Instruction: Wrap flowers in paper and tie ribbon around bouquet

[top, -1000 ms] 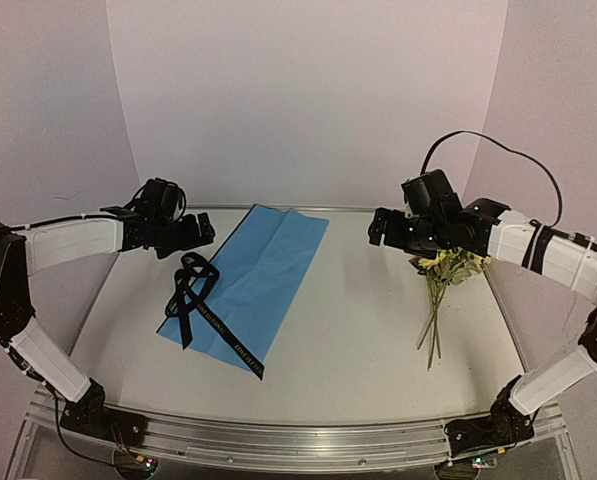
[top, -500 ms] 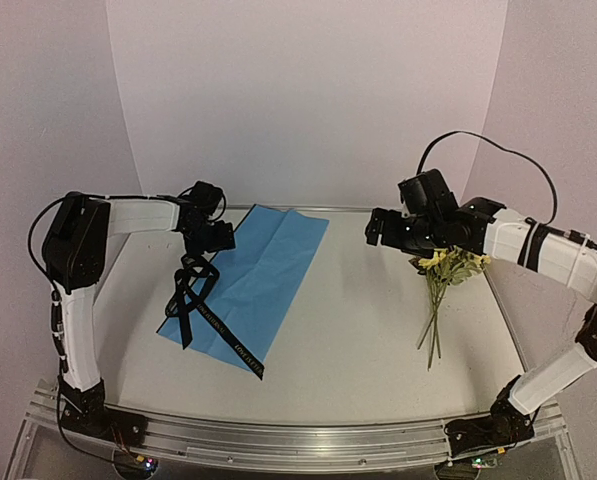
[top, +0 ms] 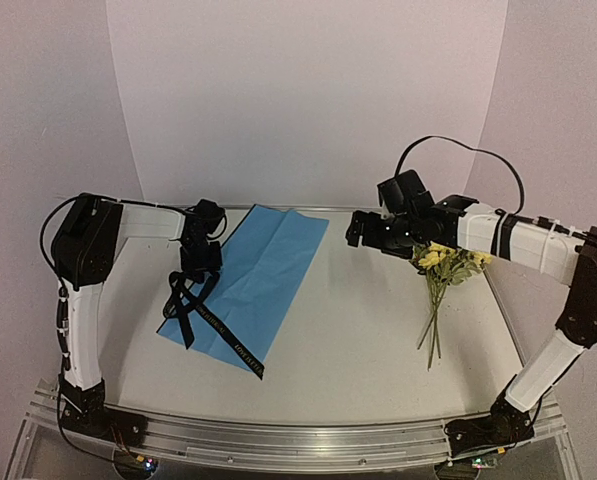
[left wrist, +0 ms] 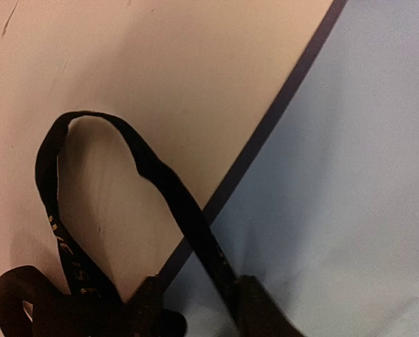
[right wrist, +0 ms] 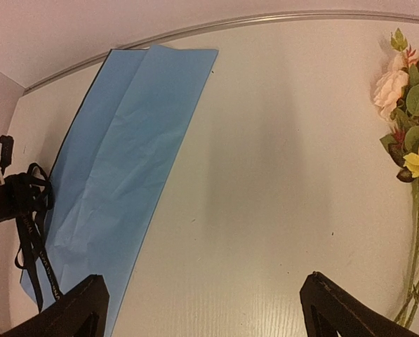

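Left gripper (left wrist: 201, 298) straddles one strand of the ribbon (left wrist: 174, 196) at the edge of the paper (left wrist: 349, 175), left of centre in the top view; jaws stand partly apart, and whether the strand is pinched cannot be told. Right gripper (top: 361, 231) gapes, holding nothing, just left of the flowers (top: 443, 270) at the right of the frame. Recommended: pinch the strand alone, not the sheet beneath; lift straight; lay the ribbon clear of the paper.

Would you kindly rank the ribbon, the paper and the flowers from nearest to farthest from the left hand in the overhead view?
1. The ribbon: directly at the left hand, far left.
2. The paper: just beside it, left of centre.
3. The flowers: far across, on the right.
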### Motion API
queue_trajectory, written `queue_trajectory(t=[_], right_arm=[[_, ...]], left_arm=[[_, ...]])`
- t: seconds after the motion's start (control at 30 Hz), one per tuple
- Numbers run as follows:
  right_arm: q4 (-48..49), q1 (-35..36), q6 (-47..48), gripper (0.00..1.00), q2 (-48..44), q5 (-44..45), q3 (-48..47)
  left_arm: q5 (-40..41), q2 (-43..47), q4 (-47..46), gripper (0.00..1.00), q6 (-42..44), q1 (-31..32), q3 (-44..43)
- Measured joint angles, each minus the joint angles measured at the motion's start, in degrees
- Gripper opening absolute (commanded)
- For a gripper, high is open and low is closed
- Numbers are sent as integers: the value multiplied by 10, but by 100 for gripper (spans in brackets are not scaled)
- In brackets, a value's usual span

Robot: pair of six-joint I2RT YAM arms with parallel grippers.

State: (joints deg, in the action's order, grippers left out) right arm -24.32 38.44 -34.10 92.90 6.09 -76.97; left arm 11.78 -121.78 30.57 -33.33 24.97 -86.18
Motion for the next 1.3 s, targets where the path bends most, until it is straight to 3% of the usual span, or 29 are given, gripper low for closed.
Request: queue_trajectory(t=[0.1, 0.2, 0.4, 0.8, 0.87, 0.93, 1.03, 1.2, 1.3], right_arm=[[6, 0, 0, 98, 15, -9, -8], [9, 1, -1, 98, 24, -15, -15], [14, 1, -2, 98, 32, -25, -25], [25, 1, 0, 98, 70, -46, -35], [25, 1, 2, 98, 74, -50, -36], [25, 1, 3, 98, 75, -54, -37], [25, 3, 5, 98, 75, -55, -37], [26, 8, 9, 98, 75, -55, -36], [26, 9, 13, 98, 75, -55, -36]], left_arm=[[9, 10, -6, 11, -3, -4, 30], [17, 33, -5, 1, -9, -15, 60], [50, 94, 11, 0, -23, -64, 126], [129, 301, 62, 0, -27, -197, 200], [132, 314, 67, 9, -27, -207, 203], [132, 316, 69, 37, -27, -211, 204], [114, 313, 68, 59, -31, -212, 214], [84, 315, 69, 75, -42, -209, 232], [76, 322, 71, 77, -60, -191, 237]])
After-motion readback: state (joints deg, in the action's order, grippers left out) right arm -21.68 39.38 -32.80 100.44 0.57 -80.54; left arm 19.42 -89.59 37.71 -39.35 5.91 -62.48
